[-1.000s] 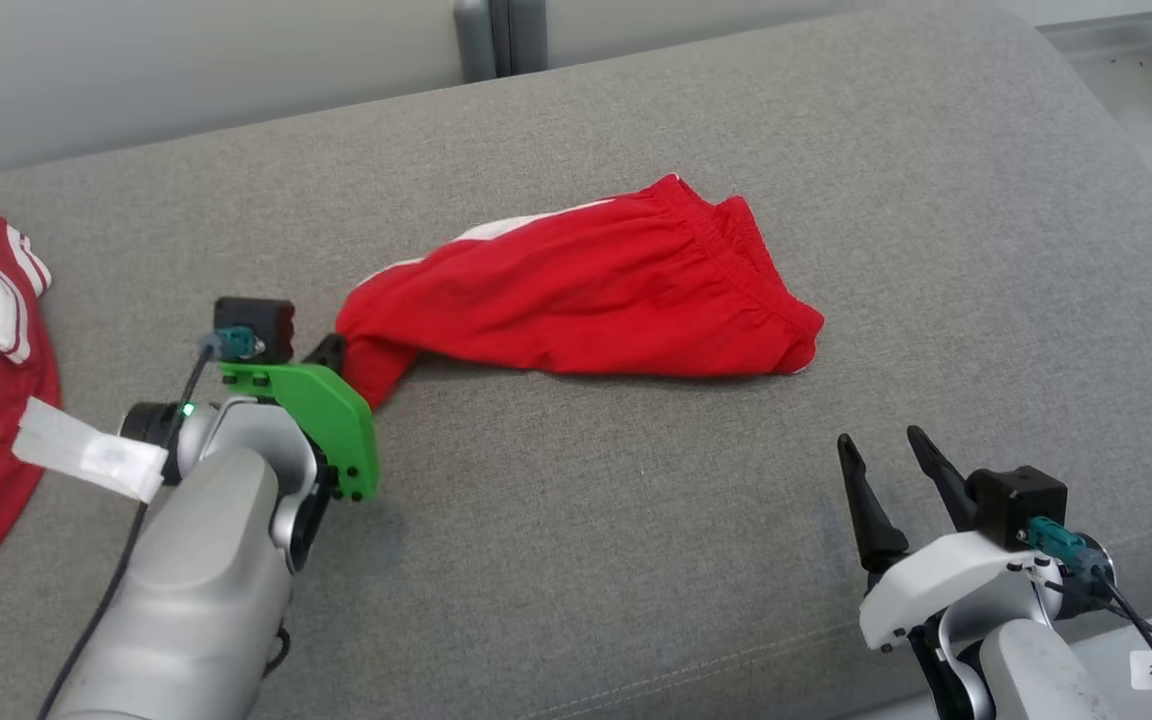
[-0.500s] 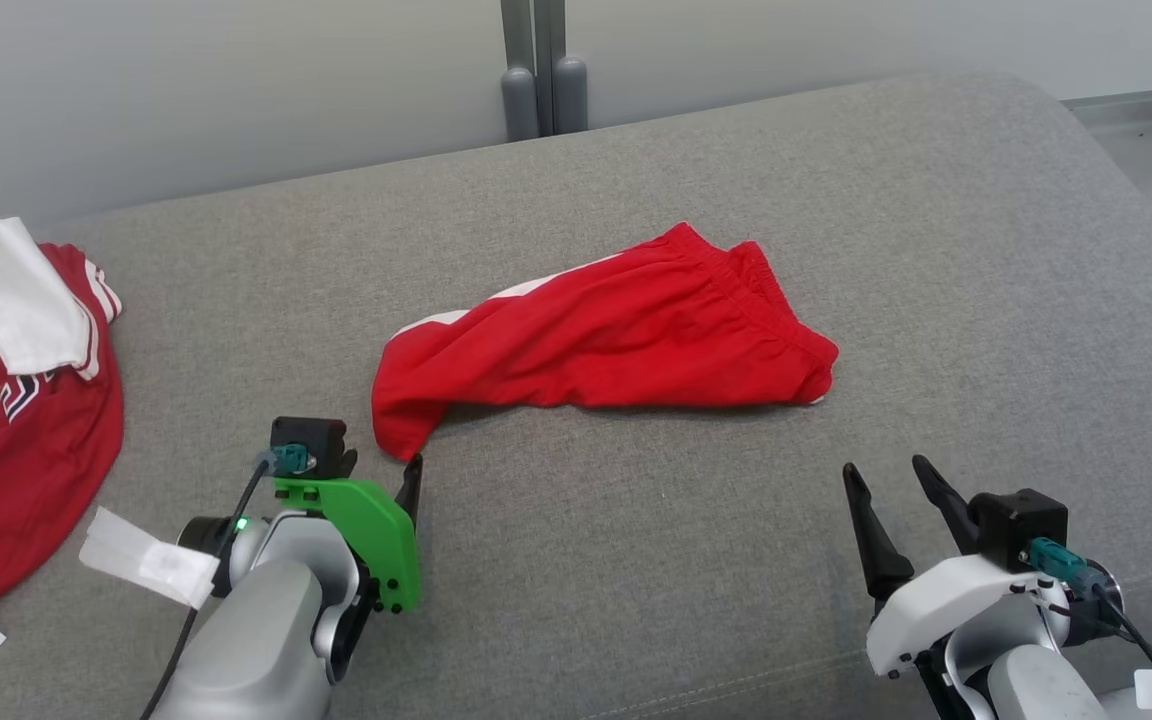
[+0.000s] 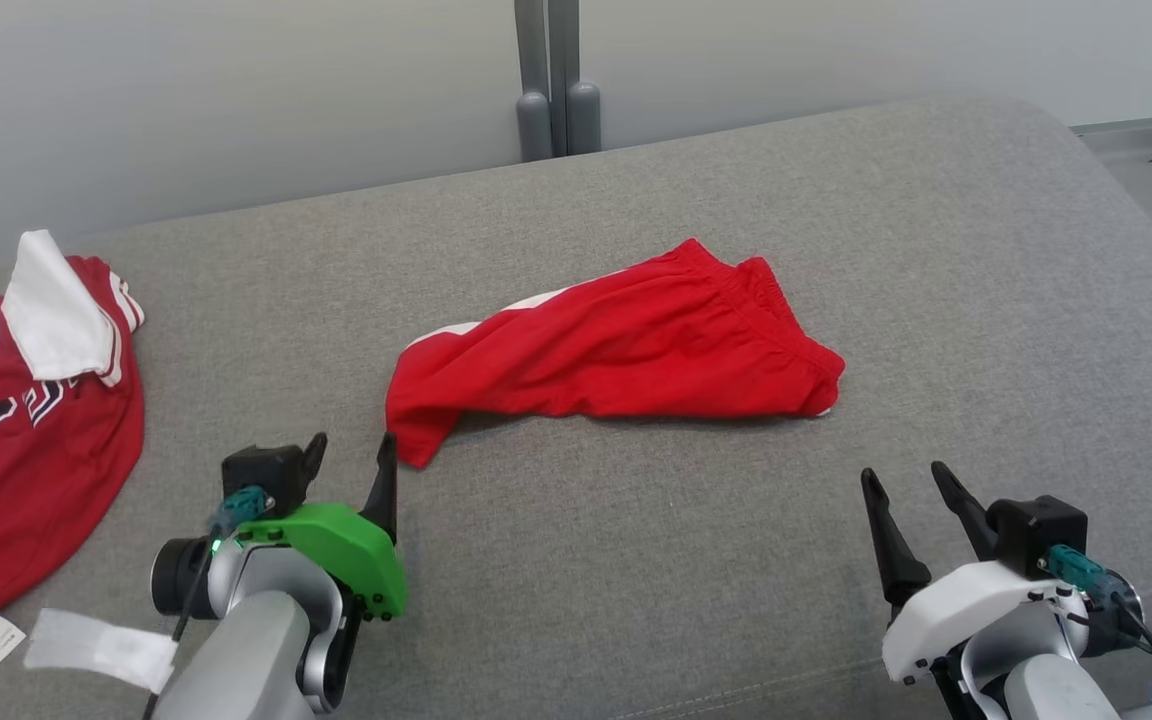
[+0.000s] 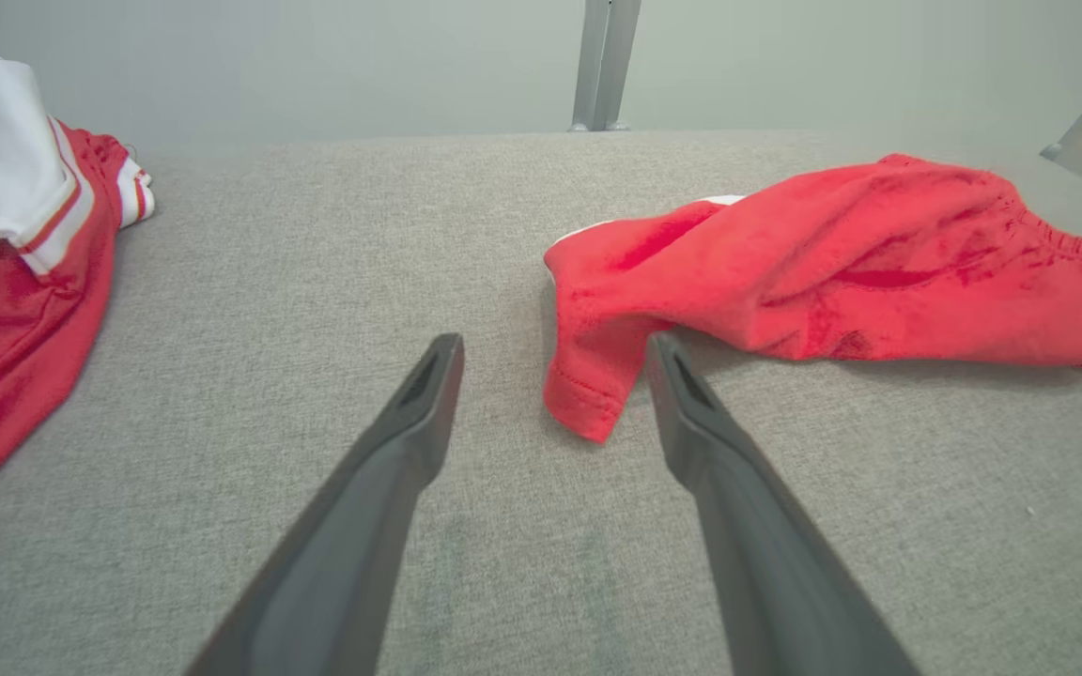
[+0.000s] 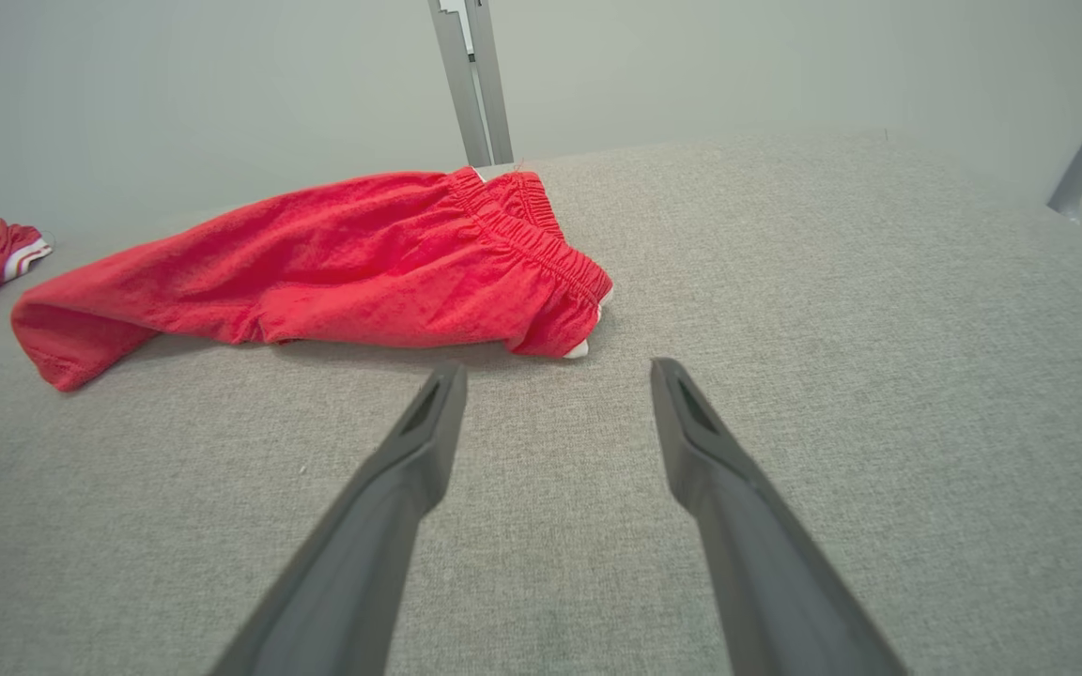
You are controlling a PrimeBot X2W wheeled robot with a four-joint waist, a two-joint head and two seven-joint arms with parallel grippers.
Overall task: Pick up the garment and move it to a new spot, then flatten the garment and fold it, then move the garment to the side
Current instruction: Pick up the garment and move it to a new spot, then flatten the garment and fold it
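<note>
Standing wide open, empty: left gripper (image 3: 353, 447), fingertips just beside the leg-hem corner of the red shorts (image 3: 626, 350). Right gripper (image 3: 905, 472): likewise spread, holding nothing, near the waistband end. The shorts lie rumpled mid-way across the grey cushion (image 3: 636, 560), with a red jersey (image 3: 26, 420) well apart at left. Step judged: flattening. Next move calls for pinching hem and waistband, then drawing them apart.
</note>
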